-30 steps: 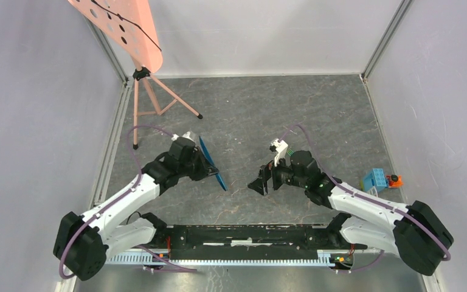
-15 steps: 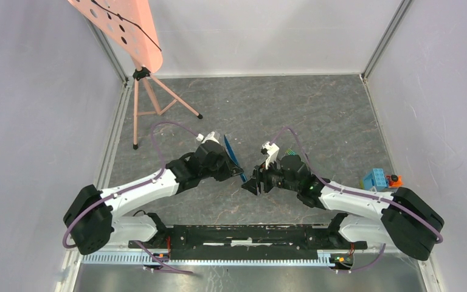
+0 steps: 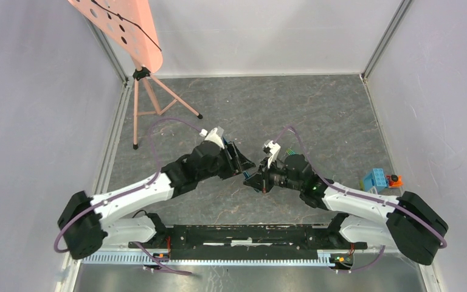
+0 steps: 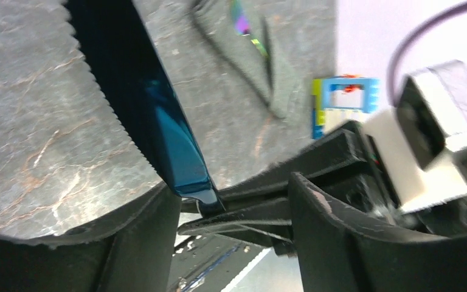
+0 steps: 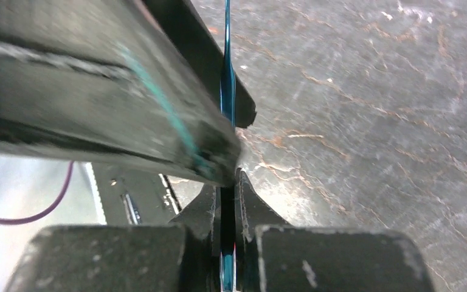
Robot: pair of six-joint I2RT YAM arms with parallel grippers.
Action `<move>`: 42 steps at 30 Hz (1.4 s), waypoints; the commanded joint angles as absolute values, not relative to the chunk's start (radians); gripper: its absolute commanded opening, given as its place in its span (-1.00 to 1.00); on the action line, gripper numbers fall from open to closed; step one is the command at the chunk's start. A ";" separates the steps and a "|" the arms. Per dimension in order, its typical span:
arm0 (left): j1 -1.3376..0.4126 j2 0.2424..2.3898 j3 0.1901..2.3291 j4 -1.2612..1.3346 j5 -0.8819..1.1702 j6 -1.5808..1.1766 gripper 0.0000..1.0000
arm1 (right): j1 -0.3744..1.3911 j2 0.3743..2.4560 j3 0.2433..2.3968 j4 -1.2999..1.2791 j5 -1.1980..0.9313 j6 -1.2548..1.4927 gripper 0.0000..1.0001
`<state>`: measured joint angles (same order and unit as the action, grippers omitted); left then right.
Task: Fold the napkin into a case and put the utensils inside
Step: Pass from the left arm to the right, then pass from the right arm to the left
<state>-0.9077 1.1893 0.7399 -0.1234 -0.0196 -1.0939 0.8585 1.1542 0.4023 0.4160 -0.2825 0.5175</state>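
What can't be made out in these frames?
- Blue knife: tip cut off by the top edge of the left wrist view. In the top view, left claw and right claw hide nearly all of it.
- Napkin case: blurred and cropped at the top in the left wrist view, contents unreadable. Cannot be picked out in the top view.
- Left claw's contact with the knife: unclear, only a blurred mass up close in the right wrist view.
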 commanded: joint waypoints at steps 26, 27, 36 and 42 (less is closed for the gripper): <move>-0.905 0.542 0.530 0.329 0.091 -0.709 -0.66 | 0.779 0.956 0.541 0.611 -0.931 0.830 -0.99; -0.905 0.540 0.542 0.310 0.082 -0.694 -0.69 | 0.780 0.960 0.544 0.601 -0.933 0.823 -0.99; -0.904 0.588 0.650 0.138 -0.017 -0.605 -0.95 | 0.803 0.994 0.807 -0.079 -0.541 0.389 0.44; -0.905 0.647 0.740 -0.050 -0.140 -0.592 -0.95 | 0.882 1.096 1.059 -0.319 -0.205 0.267 0.71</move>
